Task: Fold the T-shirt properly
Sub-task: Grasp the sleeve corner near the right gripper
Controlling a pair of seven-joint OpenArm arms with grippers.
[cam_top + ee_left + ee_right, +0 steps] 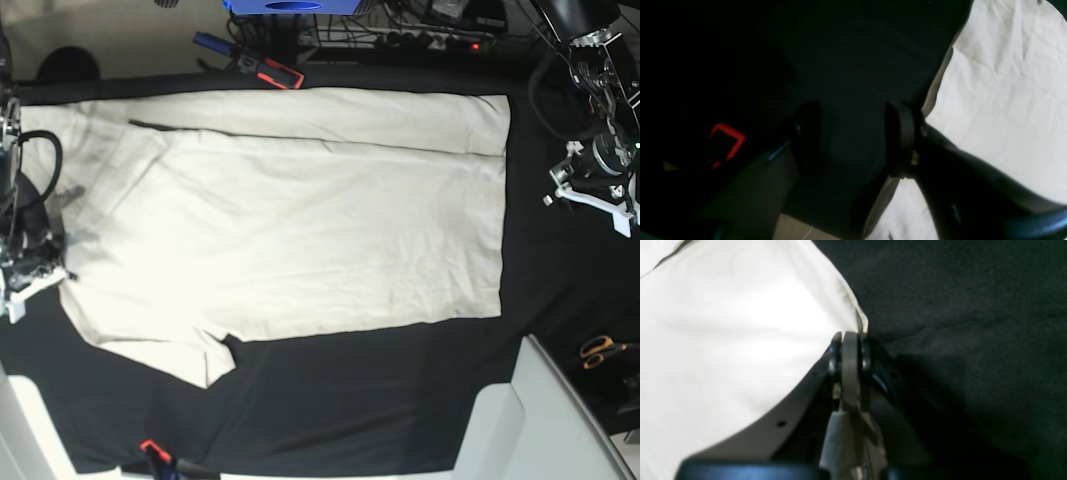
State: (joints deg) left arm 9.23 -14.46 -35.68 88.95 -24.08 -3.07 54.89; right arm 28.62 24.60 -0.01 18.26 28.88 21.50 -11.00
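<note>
The cream T-shirt (300, 220) lies spread flat on the black tablecloth (400, 390), its far long side folded over in a strip and one sleeve (175, 355) sticking out at the near left. My right gripper (850, 340) is shut on the shirt's (723, 340) edge; in the base view the right gripper (50, 268) sits at the shirt's left end. My left gripper (853, 136) is open and empty over black cloth, the shirt (1000, 100) just beside one finger. In the base view the left gripper (585, 190) hangs to the right of the hem.
Orange-handled scissors (602, 350) lie at the right edge. A red-and-black tool (280, 73) and a blue one (215, 42) lie beyond the far edge. A white panel (540, 420) stands at the near right corner. A red-outlined object (727, 140) shows in the left wrist view.
</note>
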